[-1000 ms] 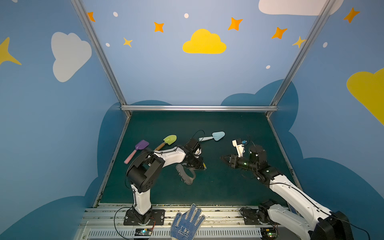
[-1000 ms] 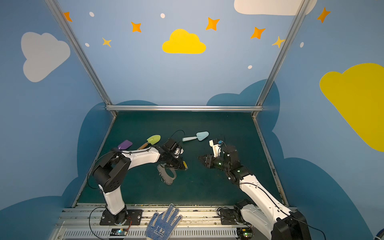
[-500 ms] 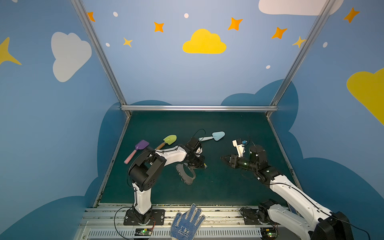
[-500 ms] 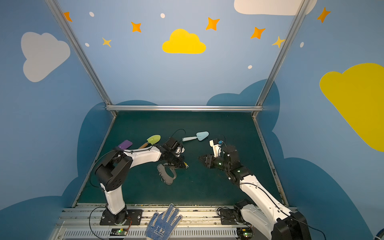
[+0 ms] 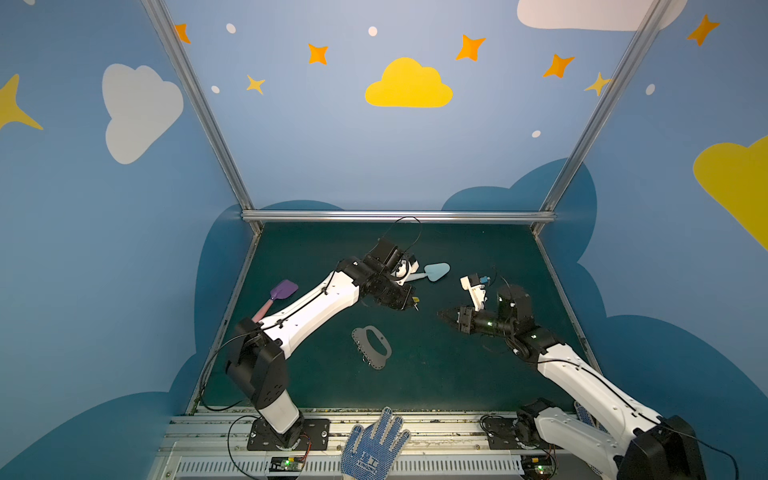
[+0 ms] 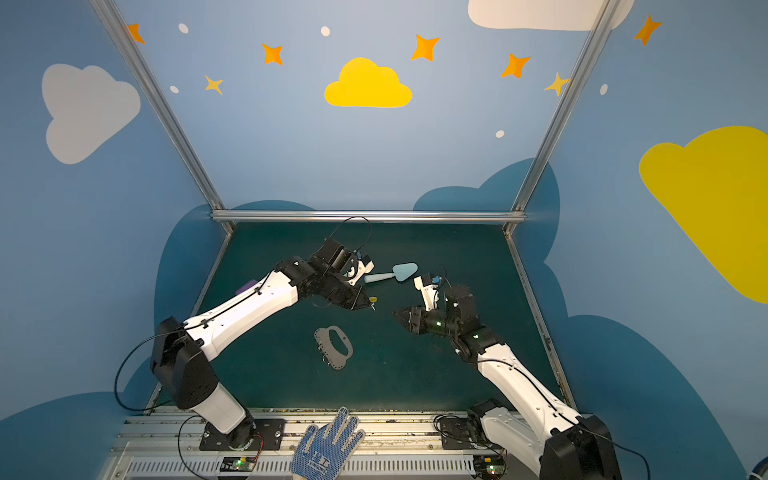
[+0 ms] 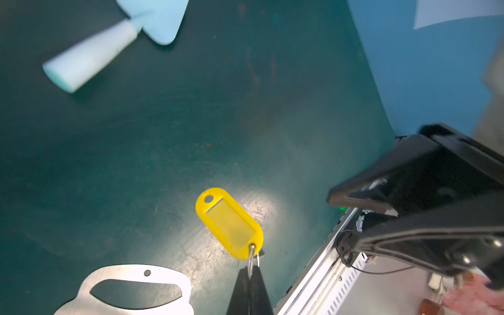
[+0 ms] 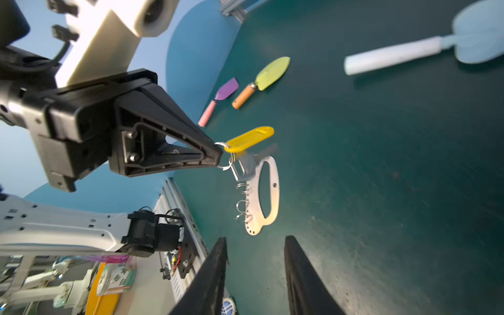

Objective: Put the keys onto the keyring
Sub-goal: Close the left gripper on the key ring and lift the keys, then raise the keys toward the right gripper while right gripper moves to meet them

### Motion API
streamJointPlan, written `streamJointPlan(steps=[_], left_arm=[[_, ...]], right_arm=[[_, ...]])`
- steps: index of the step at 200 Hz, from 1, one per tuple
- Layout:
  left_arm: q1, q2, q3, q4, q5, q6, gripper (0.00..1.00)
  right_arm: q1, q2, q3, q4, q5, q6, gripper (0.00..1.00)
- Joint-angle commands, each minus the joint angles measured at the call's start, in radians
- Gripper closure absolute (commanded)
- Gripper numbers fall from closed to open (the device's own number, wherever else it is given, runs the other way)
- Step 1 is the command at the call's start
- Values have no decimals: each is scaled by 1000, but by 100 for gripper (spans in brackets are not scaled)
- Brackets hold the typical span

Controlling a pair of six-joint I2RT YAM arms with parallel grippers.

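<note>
My left gripper (image 5: 412, 304) (image 6: 368, 306) is shut on the small split ring of the keys (image 7: 229, 223), held above the green mat. The yellow tag (image 8: 249, 139) sticks out past the fingertips (image 7: 252, 272), and the silver key (image 8: 246, 163) hangs blurred below it. The keyring (image 5: 376, 361) (image 6: 336, 360), a flat grey plate with an oval cutout and small rings (image 8: 252, 207), lies flat on the mat nearer the front than the left gripper. My right gripper (image 5: 442, 314) (image 8: 255, 240) hovers open and empty to the right, pointing toward the keys.
A light blue toy shovel (image 5: 434, 271) lies behind the grippers. A purple shovel (image 5: 282, 291) and a yellow-green one (image 8: 268, 72) lie at the left, by the left arm. A blue dotted glove (image 5: 374, 444) rests on the front rail. Blue walls close three sides.
The left gripper closed on the keys' ring and rose up and to the right, away from the plate, carrying the keys. The right gripper has barely moved.
</note>
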Motion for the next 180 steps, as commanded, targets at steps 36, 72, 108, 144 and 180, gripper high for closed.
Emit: streamJointPlan(steps=[36, 72, 108, 144, 180], left_arm=[[-4, -187, -125, 155, 118, 27, 96], [-3, -278, -220, 342, 224, -39, 96], [-3, -288, -233, 398, 328, -65, 96], [-3, -296, -240, 430, 368, -92, 96], [-3, -308, -253, 459, 359, -113, 96]], right_arm=[[-2, -37, 25, 168, -94, 68, 62], [-3, -46, 45, 201, -133, 96, 65], [-2, -54, 66, 289, -168, 143, 60], [0, -46, 91, 320, -188, 176, 58], [7, -36, 104, 358, -245, 204, 66]])
